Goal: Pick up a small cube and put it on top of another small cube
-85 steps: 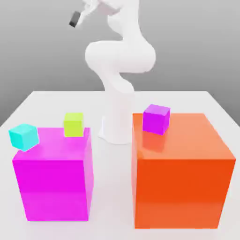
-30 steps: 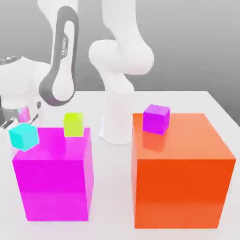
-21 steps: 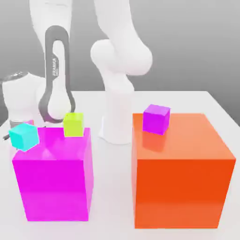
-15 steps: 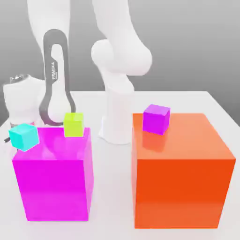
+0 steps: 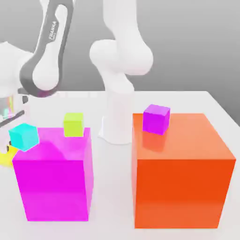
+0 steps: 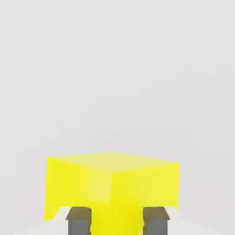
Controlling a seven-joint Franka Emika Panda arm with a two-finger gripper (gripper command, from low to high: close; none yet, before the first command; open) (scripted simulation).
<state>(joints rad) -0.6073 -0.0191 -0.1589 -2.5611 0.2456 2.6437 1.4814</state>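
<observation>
The white Panda arm (image 5: 47,56) reaches down at the exterior view's left edge, beside the big magenta block (image 5: 54,180), and the action is right there. In the hand view the gripper (image 6: 117,220) has its two dark fingers (image 6: 79,221) open in front of the small bright yellow cube (image 6: 112,188): the jaws are not clamped on that cube. The plain white worktop (image 6: 114,69) spreads out beyond it.

From the exterior view, a sliver of the yellow cube (image 5: 6,157) peeks out low at the left, just beside the magenta block's upper left corner and under the small cyan cube (image 5: 24,136). Whether it is touching the worktop there, I cannot tell.

The cyan cube sits tilted on the magenta block's top left corner, overhanging the edge. The small lime-green cube (image 5: 73,124) rests upright at the back edge of the same magenta top, well apart from the cyan one.

Over on the exterior view's right, the big orange block (image 5: 180,178) carries a small purple cube (image 5: 156,118) near its back left corner. The arm's white base column (image 5: 117,117) stands between the two big blocks, behind them.
</observation>
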